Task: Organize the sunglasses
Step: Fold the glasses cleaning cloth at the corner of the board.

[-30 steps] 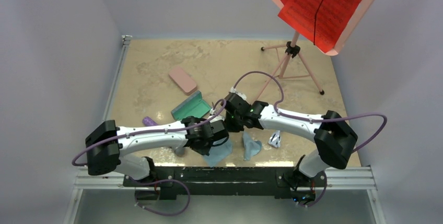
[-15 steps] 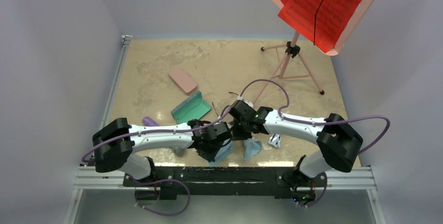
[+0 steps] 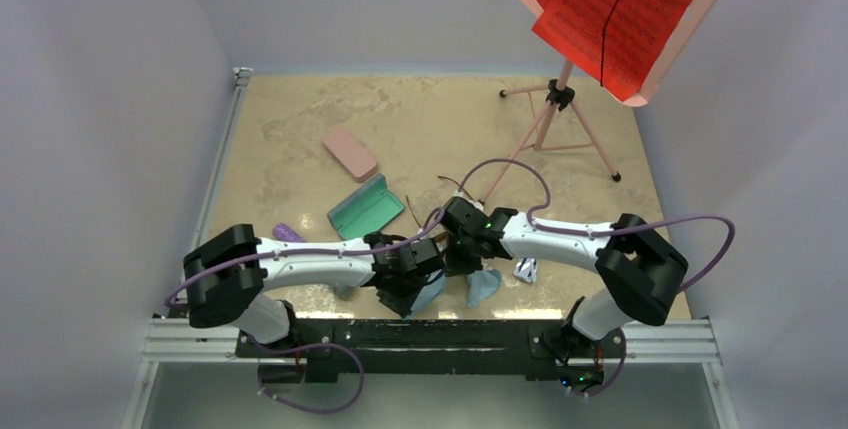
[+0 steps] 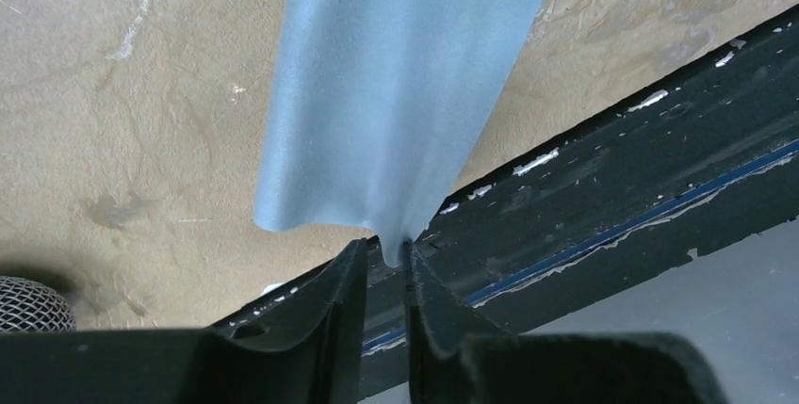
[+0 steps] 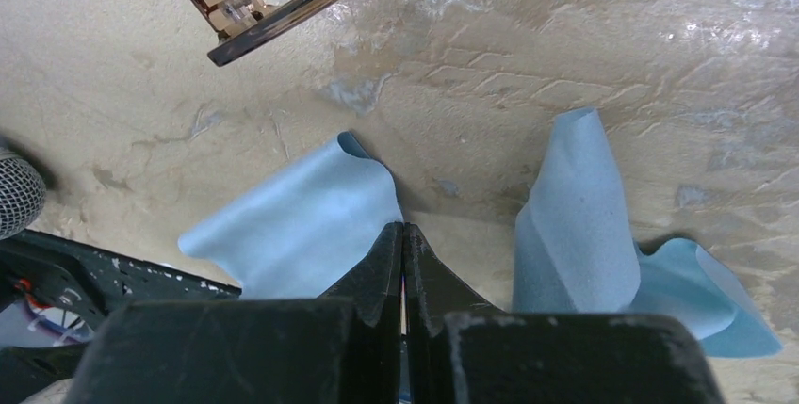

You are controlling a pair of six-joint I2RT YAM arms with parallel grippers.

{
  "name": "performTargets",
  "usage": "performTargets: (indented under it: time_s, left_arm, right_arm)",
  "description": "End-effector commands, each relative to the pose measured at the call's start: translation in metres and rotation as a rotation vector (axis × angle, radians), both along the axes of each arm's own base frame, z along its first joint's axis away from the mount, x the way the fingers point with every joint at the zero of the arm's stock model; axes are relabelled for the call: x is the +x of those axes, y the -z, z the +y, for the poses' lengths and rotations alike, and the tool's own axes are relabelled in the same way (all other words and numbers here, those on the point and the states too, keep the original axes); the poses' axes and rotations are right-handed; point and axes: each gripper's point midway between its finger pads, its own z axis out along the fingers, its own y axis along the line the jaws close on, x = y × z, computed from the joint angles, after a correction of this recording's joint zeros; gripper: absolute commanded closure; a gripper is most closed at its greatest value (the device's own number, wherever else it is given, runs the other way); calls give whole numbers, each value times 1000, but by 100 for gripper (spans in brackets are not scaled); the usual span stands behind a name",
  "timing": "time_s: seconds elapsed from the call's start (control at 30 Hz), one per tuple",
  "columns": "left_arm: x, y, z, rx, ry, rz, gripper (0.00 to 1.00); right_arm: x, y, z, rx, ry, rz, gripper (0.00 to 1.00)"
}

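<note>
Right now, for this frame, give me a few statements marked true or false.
1. The right gripper has its jaws shut. True.
2. The left gripper has a corner of a cloth between its jaws. True.
3. The pink case lies open. False: it is closed.
4. The white sunglasses are in a case. False: they lie on the table.

Top cam overhead; wrist cams close, sharing cloth.
</note>
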Motion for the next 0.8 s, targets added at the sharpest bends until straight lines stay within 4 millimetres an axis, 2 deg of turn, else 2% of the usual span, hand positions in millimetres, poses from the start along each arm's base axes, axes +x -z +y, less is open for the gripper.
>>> performTargets:
  time_s: [0.0, 0.07, 0.2, 0.27, 0.33, 0.43, 0.47, 0.5, 0.53, 0.63, 0.77]
  left_arm:
    - [-6, -6, -9, -57, 10, 16, 68]
    - [-6, -11, -9, -74, -7, 12, 62]
    - [-6, -25, -6, -131, -73, -7, 48]
    - [-6, -30, -4, -160, -127, -13, 38]
    - [-7, -33, 1, -178, -192, -14, 33]
    - [-5, -34, 6, -216, -298, -24, 12]
    - [-4, -34, 6, -233, -328, -25, 9]
    - [-4, -34, 5, -248, -352, -22, 7]
    - [-4, -34, 5, -262, -372, -18, 6]
    - [-2, -30, 7, -265, -430, -17, 6]
    - [4, -21, 8, -254, -539, -24, 18]
  right_arm:
    - [5, -4, 12, 46, -4, -24, 100]
    - [4, -4, 10, 41, -1, -18, 98]
    - [3, -9, 10, 53, -2, -27, 82]
    - [3, -13, 10, 67, -7, -40, 80]
    - [3, -17, 9, 72, -16, -48, 75]
    - [5, -21, 5, 62, -50, -87, 71]
    - [6, -24, 3, 59, -68, -108, 71]
    - [7, -25, 2, 56, -91, -127, 62]
    - [8, -27, 1, 56, -118, -146, 57]
    - [9, -33, -1, 55, -184, -186, 55]
    - [9, -41, 13, 127, -286, -238, 55]
